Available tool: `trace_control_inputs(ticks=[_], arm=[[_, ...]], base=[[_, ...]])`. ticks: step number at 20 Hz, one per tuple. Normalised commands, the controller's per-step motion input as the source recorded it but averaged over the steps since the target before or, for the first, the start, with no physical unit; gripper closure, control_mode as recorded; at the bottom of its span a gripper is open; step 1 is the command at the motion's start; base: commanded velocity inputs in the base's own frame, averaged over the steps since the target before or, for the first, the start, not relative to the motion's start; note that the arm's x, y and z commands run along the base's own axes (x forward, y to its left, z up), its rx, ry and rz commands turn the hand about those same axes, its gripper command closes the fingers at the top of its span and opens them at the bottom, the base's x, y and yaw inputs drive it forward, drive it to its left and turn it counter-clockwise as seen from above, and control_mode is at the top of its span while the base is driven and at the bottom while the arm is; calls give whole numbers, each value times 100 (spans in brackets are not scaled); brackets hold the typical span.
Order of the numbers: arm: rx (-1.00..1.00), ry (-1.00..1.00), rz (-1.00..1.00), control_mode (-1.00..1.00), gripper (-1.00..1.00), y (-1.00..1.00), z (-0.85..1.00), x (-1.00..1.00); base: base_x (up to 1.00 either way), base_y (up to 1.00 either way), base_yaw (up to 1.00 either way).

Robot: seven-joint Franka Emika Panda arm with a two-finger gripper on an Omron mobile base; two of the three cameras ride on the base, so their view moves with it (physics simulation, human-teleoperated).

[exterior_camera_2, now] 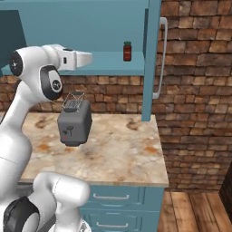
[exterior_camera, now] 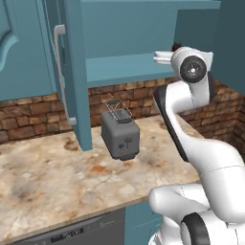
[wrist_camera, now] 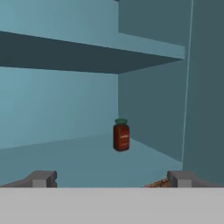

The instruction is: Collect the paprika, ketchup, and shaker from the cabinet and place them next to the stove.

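Brick backsplash and a mottled stone counter [exterior_camera_2: 113, 149] frame the scene, with a grey toaster [exterior_camera_2: 74, 124] standing on the counter beneath the open teal cabinet [exterior_camera_2: 108, 63]. Its doors hang swung out, long silver bar handles [exterior_camera_2: 161, 59] showing, which leaves the lower shelf free for the arm to reach in.

On that shelf stands the paprika [wrist_camera: 121, 135], a squat red jar with a dark green cap, upright and alone toward the back right corner. In the hand view it sits just right of centre, about 12 o'clock from the gripper [wrist_camera: 111, 179], well apart from the fingertips [wrist_camera: 41, 178]. In the right base view the same jar is at about 2 o'clock from the toaster, near the right-hand door.

The jaws stand at their widest and hold nothing. The two tips rise far apart at the bottom of the hand view, and the jar lines up roughly with the gap between them, a little nearer the right tip. That placement reads as an approach: the hand is levelled with the shelf so the fingers can pass either side of the jar.

Judging by this, the paprika pickup is only beginning, and nothing has yet reached the stove side.
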Motion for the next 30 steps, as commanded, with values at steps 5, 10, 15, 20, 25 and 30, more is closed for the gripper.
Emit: trace_control_inputs(ticks=[5, 10, 15, 20, 25, 30], arm=[[0, 0, 8, -100, -100, -8, 0, 53], [1, 0, 11, -100, -100, -31, 0, 44], [0, 0, 10, -100, -100, -31, 0, 34], [0, 0, 6, -100, -100, -25, 0, 25], [0, 0, 4, -100, -100, -17, 0, 25], [0, 0, 0, -100, -100, -13, -1, 28]], base=[[0, 0, 0], [0, 0, 0], [0, 0, 0], [0, 0, 0], [0, 0, 0], [0, 0, 0]])
